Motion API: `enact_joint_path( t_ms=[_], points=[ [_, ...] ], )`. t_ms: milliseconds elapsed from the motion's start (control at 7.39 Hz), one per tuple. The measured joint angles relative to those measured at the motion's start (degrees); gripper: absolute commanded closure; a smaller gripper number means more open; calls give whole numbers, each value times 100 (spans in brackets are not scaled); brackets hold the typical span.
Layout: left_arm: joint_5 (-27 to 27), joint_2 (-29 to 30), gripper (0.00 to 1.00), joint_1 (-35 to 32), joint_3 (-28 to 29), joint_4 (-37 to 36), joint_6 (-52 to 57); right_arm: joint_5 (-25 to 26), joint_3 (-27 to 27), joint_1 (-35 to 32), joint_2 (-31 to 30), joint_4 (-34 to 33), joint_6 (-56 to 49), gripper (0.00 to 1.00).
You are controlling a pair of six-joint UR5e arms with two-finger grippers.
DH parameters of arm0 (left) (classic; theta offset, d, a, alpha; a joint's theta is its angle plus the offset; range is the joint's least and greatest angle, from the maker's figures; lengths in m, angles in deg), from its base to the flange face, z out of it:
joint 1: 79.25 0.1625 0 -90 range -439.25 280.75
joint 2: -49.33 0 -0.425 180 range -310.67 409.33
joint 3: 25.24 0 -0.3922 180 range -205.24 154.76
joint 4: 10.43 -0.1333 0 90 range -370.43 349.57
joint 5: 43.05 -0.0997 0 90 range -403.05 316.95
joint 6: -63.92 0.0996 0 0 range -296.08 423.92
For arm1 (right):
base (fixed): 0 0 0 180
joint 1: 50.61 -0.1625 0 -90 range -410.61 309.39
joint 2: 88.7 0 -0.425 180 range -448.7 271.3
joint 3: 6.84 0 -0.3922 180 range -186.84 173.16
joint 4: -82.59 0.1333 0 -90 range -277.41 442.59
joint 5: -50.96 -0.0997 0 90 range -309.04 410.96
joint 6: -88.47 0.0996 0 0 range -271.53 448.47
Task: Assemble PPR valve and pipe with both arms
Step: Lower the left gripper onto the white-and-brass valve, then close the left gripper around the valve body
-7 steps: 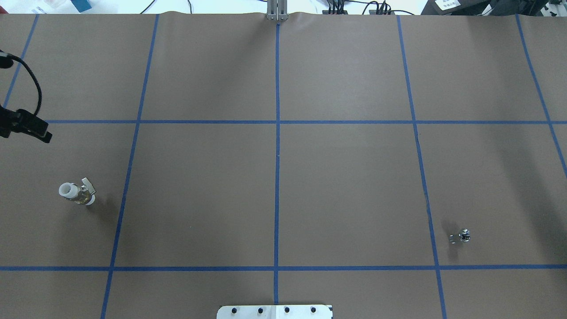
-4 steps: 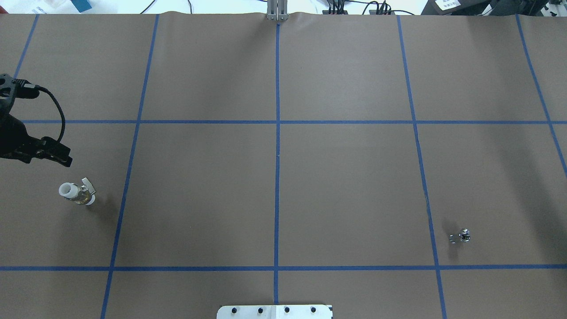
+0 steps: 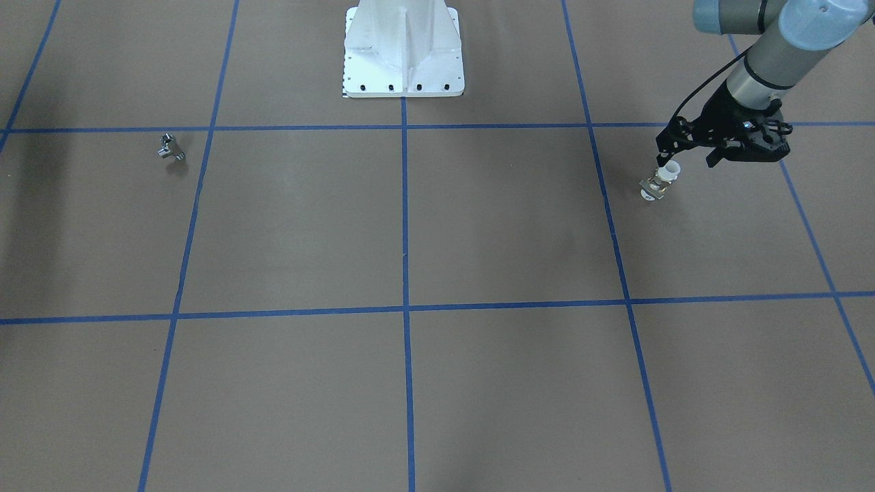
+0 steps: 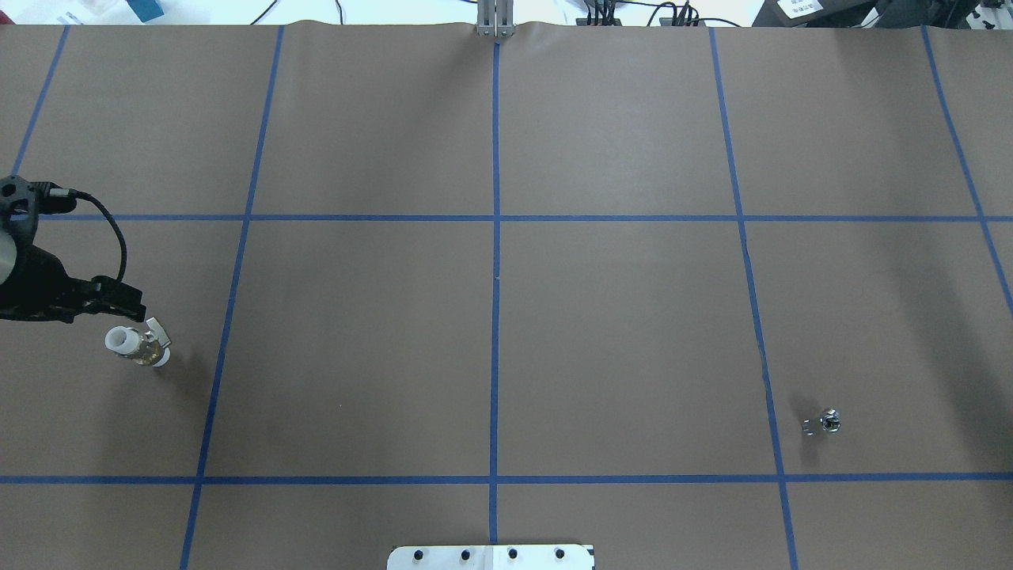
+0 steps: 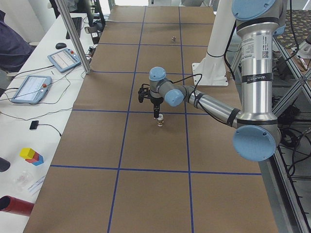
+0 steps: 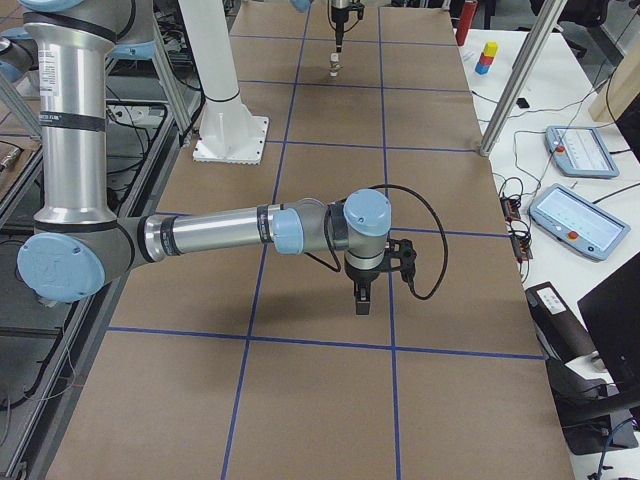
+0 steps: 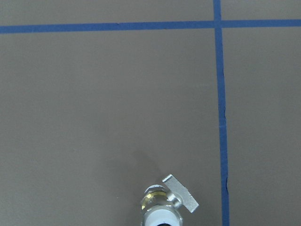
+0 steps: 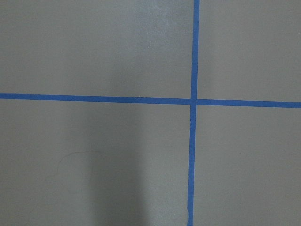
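Well, the short white plastic pipe (image 4: 137,347) stands up on its brass nut on the robot's left side of the brown paper counter (image 4: 617,317). It is inside one of the squares made by the blue tape lines (image 4: 496,237). Its open white end faces up. A small flat grey tab (image 7: 181,198) sticks out from its side by the nut. The left wrist view looks down on the pipe at its very bottom edge.

The black left hand (image 3: 685,160) hangs right over the pipe and points down. Its two fingers are spread apart and hold nothing. The fingertips are still some way above the white top and do not touch it. A black cable (image 4: 111,229) loops from the hand up to the grey and blue arm (image 3: 772,41).

Well apart from all this, on the robot's right side of the counter, lies the tiny shiny chrome T-shaped valve (image 4: 823,423). It sits just beside a blue line.

The right hand (image 6: 361,298) shows only in the side view. It hangs over the counter and points down, near a crossing of blue lines. I cannot tell if it is spread or clenched. Its wrist view shows only brown paper and two crossing blue lines.

The robot's white base plate (image 3: 403,58) sits at the middle of the counter's edge.
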Motion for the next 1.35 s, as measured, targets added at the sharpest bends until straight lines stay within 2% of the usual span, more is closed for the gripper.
enact_joint_path(
  t_ms=[812, 1083, 1354],
  points=[
    [-185, 84, 1, 249, 340, 15, -130, -32, 19, 0, 9, -9, 25, 0],
    [-178, 91, 14, 253, 399, 26, -100, -24, 21, 0, 9, -9, 30, 0],
    [-171, 97, 17, 271, 424, 31, -52, -23, 37, 0, 15, -8, 30, 0]
  ],
)
